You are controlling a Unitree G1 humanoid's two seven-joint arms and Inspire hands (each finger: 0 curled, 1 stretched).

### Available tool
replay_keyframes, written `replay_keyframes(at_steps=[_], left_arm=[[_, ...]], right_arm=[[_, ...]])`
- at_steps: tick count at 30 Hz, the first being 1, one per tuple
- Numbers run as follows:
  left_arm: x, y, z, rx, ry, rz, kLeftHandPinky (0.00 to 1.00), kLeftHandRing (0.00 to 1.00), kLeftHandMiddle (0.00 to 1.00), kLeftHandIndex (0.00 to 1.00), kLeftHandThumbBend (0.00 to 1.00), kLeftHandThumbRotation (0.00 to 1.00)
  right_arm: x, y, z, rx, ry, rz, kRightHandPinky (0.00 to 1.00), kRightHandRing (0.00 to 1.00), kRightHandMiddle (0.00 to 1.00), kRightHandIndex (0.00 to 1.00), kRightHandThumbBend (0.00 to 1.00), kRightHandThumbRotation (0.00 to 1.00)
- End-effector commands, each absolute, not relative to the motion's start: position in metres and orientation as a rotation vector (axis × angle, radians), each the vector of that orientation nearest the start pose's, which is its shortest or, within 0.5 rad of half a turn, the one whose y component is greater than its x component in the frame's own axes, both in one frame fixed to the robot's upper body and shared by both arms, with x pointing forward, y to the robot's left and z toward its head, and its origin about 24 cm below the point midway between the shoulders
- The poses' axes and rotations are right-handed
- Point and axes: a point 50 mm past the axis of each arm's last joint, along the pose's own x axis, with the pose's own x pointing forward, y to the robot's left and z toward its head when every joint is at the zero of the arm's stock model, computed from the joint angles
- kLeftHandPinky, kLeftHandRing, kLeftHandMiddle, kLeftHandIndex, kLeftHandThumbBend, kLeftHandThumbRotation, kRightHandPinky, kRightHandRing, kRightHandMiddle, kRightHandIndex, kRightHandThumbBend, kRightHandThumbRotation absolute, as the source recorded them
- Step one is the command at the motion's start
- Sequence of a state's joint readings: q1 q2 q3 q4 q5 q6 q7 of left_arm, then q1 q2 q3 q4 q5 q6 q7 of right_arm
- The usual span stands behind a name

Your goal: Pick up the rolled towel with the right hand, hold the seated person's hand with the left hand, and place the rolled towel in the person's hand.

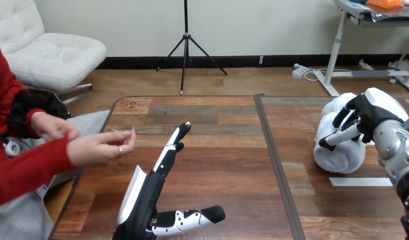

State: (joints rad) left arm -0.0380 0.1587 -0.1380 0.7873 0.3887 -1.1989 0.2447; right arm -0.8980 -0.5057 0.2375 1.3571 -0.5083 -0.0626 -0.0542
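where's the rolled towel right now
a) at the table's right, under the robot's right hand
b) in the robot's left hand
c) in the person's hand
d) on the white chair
a: the rolled towel is at the right of the table with the right hand curled over it, while the left hand is open and holds nothing.

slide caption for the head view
Right robot hand curled on the rolled towel, left robot hand open near the person's hands
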Motion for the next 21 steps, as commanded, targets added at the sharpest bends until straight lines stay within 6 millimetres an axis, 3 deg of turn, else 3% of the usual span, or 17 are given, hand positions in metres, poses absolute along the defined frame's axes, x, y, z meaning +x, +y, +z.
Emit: replay_keyframes(at_steps=[1,21], left_arm=[[0.2115,0.1379,0.0032,0.272,-0.553,-0.245,0.92,0.97,0.96,0.96,1.00,0.54],[0.2115,0.1435,0.0046,0.277,-0.563,-0.236,0.91,0.95,0.95,0.95,1.00,0.53]], right_arm=[[0.3687,-0.2751,0.0683,-1.092,0.384,-0.029,0.24,0.30,0.38,0.39,0.82,0.00],[0.3618,-0.2781,0.0701,-1.085,0.269,0.072,0.25,0.32,0.38,0.37,0.77,0.00]])
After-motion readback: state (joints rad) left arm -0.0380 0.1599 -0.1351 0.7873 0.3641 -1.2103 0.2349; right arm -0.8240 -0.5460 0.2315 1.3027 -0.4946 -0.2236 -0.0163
